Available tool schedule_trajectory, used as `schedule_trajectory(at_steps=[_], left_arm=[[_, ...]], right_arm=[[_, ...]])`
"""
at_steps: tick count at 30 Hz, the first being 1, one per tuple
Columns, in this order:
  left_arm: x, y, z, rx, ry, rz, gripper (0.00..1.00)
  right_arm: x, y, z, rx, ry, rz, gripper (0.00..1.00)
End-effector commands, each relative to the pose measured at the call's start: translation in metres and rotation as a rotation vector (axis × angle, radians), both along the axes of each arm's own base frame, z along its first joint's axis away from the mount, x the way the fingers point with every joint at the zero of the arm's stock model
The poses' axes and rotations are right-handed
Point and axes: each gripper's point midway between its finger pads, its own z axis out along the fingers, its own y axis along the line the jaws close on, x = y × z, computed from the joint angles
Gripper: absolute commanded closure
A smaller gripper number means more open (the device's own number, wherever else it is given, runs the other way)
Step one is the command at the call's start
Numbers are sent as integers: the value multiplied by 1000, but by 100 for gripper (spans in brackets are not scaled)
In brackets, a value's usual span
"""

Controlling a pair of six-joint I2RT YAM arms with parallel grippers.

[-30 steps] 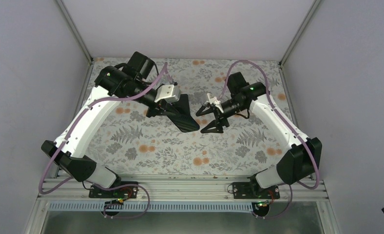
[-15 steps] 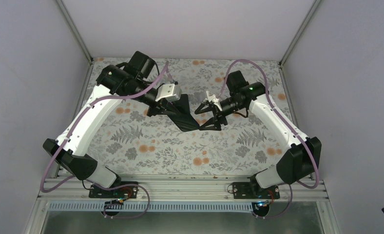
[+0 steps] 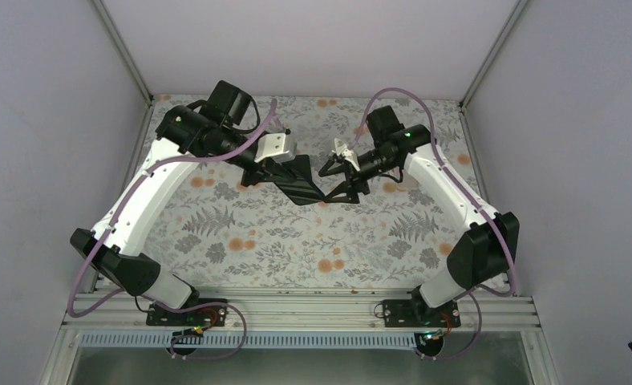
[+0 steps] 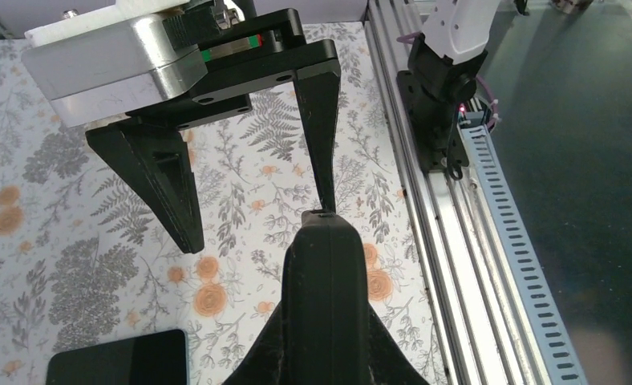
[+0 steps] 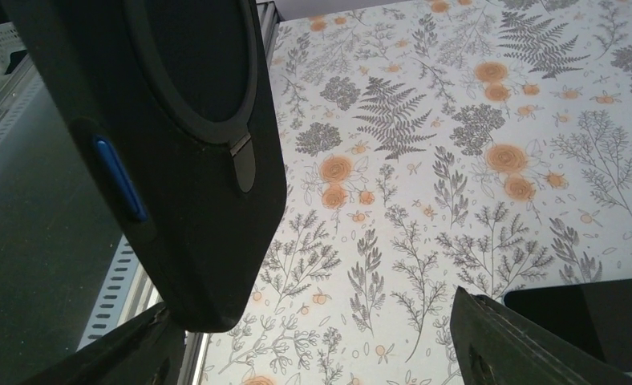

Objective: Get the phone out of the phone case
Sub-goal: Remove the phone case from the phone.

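The matte black phone case (image 5: 192,160), with a ring on its back and a blue side button (image 5: 120,180), hung raised above the floral-printed tabletop (image 5: 457,120) between the two arms. The left claw (image 4: 258,226) was nearly closed, with the case between its fingers. The right claw (image 5: 309,305) was spread wide, one finger just beside the case's lower end. The left claw carried the case. A flat glossy black slab (image 5: 589,309), apparently the phone, lay on the tabletop near the right claw's other finger, apart from the case.
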Motion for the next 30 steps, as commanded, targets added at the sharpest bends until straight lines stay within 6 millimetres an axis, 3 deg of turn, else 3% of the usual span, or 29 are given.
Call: schedule_trajectory(at_steps=[1, 30], left_arm=[[-37, -8, 26, -135, 80, -120, 98], [-35, -7, 27, -120, 50, -109, 98]], right_arm=[[25, 4, 18, 30, -117, -23, 16], [12, -9, 12, 5, -116, 12, 22]])
